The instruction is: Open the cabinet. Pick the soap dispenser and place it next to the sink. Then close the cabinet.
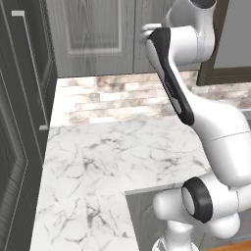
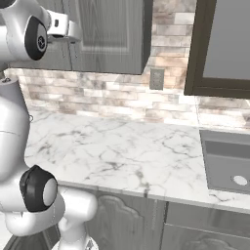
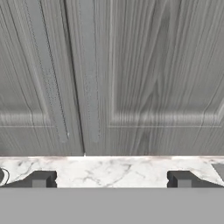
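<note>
Both doors of the cabinet [image 3: 131,78] are shut; our gripper [image 3: 111,179] gapes wide, empty; next we hook a handle [image 3: 92,74].

We're seeing a glossy white arm [image 1: 215,132] built of rounded, tubular segments. A long black strip runs down one link [image 1: 171,73], and round black caps with grey centres mark the joints [image 1: 196,200]. Its gripper [image 3: 111,178] ends in two small, dark, blocky fingertips [image 3: 39,179], grey on their upper faces.
</note>
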{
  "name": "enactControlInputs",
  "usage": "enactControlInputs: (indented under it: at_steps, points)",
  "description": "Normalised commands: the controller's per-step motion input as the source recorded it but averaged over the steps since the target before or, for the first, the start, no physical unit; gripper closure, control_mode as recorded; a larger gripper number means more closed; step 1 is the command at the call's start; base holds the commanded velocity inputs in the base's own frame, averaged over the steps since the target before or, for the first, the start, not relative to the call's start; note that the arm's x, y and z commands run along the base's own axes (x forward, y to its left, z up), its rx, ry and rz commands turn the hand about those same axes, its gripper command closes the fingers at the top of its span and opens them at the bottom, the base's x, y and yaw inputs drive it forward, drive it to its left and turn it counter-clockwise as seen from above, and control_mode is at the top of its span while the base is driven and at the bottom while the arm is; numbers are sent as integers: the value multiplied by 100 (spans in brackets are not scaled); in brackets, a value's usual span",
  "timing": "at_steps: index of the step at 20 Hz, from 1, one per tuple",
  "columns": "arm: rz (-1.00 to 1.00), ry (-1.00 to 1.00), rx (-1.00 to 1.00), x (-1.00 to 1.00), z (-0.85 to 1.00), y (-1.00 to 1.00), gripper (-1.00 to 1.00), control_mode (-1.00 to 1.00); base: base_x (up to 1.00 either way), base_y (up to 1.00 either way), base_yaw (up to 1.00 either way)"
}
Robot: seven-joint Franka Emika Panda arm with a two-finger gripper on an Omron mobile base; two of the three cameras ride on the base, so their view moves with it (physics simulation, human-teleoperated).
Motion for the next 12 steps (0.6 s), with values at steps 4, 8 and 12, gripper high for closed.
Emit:
enactControlInputs:
  at_steps: [4,8,12]
  points:
    - [0,-19,1,27,-2,0,-100,-100,0,0,0]
    - [0,-2,6,20,0,4,-100,-100,0,0,0]
    - [0,4,15,4,0,10,-100,-100,0,0,0]
